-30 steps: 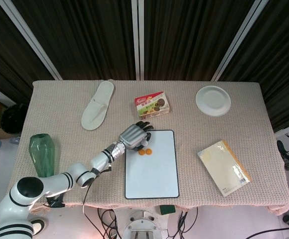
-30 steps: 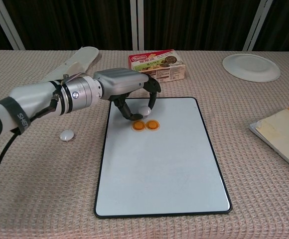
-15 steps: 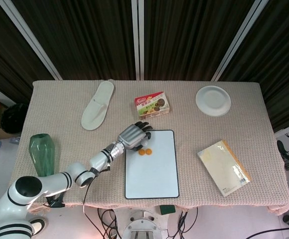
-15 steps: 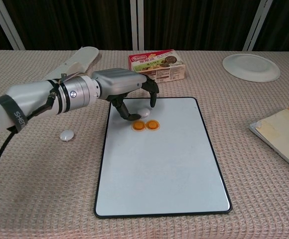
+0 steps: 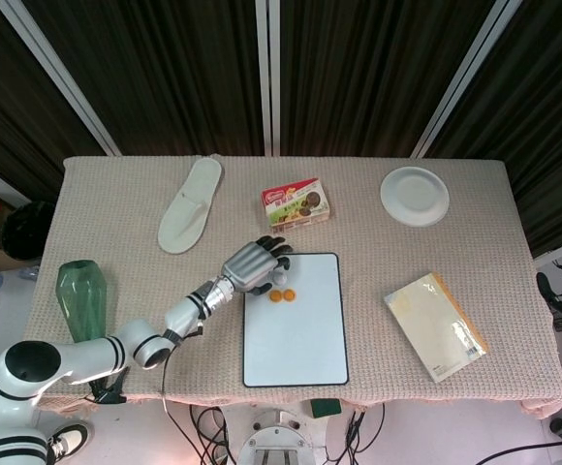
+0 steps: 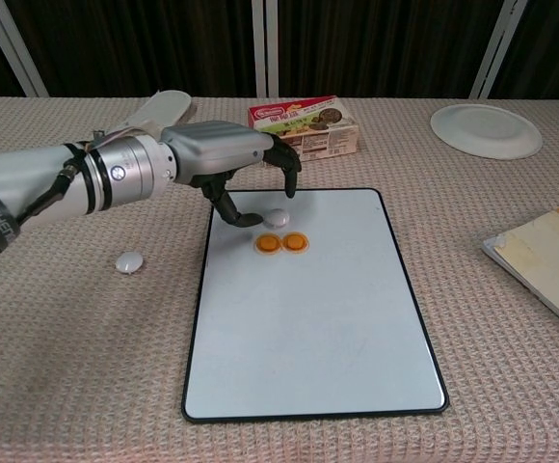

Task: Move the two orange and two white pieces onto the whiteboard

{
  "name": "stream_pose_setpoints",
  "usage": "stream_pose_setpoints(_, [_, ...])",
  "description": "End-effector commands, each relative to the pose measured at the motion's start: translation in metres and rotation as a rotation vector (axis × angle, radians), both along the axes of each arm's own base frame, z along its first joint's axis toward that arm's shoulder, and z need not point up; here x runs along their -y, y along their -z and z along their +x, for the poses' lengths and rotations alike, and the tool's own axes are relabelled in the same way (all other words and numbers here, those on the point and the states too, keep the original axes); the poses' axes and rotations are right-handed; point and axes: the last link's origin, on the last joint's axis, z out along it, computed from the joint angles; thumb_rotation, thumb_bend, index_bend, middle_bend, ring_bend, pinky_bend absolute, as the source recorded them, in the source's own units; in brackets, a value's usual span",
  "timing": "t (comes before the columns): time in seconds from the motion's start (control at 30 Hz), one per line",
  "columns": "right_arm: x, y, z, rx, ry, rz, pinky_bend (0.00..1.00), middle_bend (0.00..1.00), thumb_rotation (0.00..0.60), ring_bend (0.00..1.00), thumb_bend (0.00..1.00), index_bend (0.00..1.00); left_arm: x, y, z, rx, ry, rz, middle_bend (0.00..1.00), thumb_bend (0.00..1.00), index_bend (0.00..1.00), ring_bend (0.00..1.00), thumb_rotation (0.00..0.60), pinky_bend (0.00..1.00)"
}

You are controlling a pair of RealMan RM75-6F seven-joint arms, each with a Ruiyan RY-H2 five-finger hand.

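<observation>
At the top left corner of the white rectangular whiteboard with a black rim (image 6: 308, 318), the left robot hand (image 6: 236, 164) is empty, fingers loosely curled and apart, just beside a small round white piece (image 6: 277, 218) lying on the board. Two flat round orange pieces (image 6: 281, 243) sit side by side just below it, also on the board. The second small white piece (image 6: 129, 260) lies on the woven beige desk (image 6: 87, 367), well to the left of the board — it looks like the last one to fetch. The hand should lift clear without brushing the released piece, then swing left and pinch that piece from above. A second ago the fingers held the white piece over the board; now it rests there and the hand is only starting to draw back. The right robot hand is partly in view at the right edge.
</observation>
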Motion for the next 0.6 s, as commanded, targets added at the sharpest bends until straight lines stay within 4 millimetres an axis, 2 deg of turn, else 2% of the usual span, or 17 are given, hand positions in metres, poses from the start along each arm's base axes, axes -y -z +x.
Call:
stream_pose_setpoints(0.03, [0.000,0.001,0.001,0.000,-0.002,0.001,0.00,0.00,0.600,0.00,0.21,0.00,0.010,-0.015,-0.016,-0.005,-0.023,0.018,0.15,0.31,0.36,0.06,0.600,0.15])
stream_pose_setpoints(0.27, [0.003,0.003,0.002,-0.002,-0.009,0.010,0.00,0.00,0.600,0.00,0.21,0.00,0.031,-0.042,-0.048,-0.002,-0.100,0.059,0.15,0.29,0.37,0.06,0.600,0.15])
stream_pose_setpoints(0.6, [0.006,0.006,0.004,-0.003,-0.012,0.021,0.00,0.00,0.600,0.00,0.21,0.00,0.057,-0.060,-0.079,-0.020,-0.160,0.101,0.15,0.29,0.37,0.06,0.600,0.15])
